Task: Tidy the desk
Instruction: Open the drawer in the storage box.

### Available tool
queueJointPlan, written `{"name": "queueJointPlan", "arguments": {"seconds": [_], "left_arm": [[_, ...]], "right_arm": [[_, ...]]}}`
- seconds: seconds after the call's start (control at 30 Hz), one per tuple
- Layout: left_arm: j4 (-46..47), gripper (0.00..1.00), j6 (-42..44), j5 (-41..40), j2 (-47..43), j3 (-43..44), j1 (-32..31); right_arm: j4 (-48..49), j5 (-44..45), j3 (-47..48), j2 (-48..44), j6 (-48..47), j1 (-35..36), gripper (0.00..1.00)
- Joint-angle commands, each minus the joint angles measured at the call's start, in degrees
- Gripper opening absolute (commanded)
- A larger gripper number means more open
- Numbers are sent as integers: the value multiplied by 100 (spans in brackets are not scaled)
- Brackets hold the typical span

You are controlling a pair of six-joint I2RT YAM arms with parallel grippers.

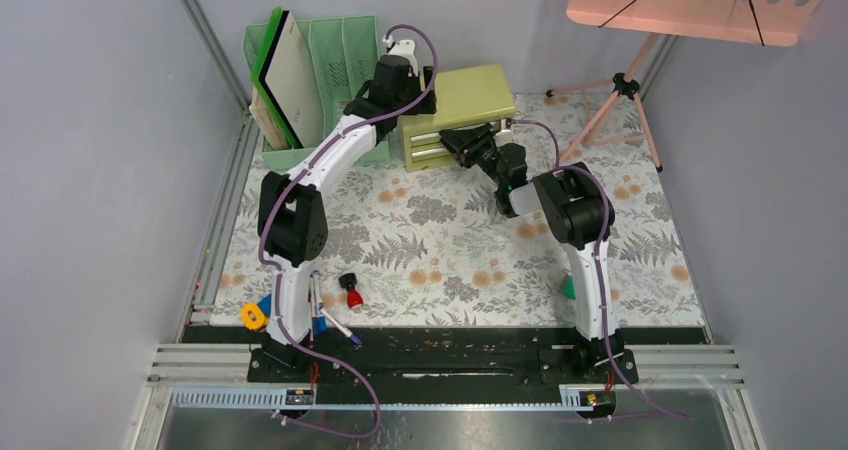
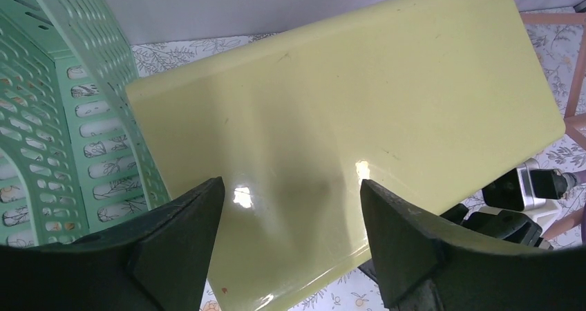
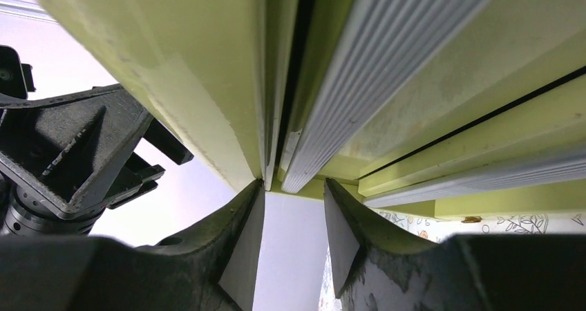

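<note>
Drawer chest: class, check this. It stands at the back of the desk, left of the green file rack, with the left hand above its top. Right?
No. The drawer chest stands right of the green file rack, not left, as the top external view shows. It is at the back of the desk, with the left hand above its top.

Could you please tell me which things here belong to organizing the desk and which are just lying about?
Job, likely: desk, drawer chest, green file rack, pen, red-capped item, yellow item.
Lying about: pink tripod stand.
</note>
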Motion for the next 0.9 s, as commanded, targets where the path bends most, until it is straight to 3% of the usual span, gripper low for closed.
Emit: {"name": "queueJointPlan", "arguments": {"seconds": [0.0, 0.13, 0.7, 0.87], "left_arm": [[-337, 73, 33, 59, 179, 84, 36], [-358, 70, 24, 163, 201, 54, 35], [-340, 70, -115, 274, 222, -54, 37], [-354, 69, -130, 271, 205, -104, 49]], "right_arm": [[302, 138, 329, 151, -18, -45, 42], [274, 229, 421, 223, 26, -44, 37], [754, 1126, 669, 389, 284, 55, 40], [703, 1173, 902, 533, 295, 82, 31]]}}
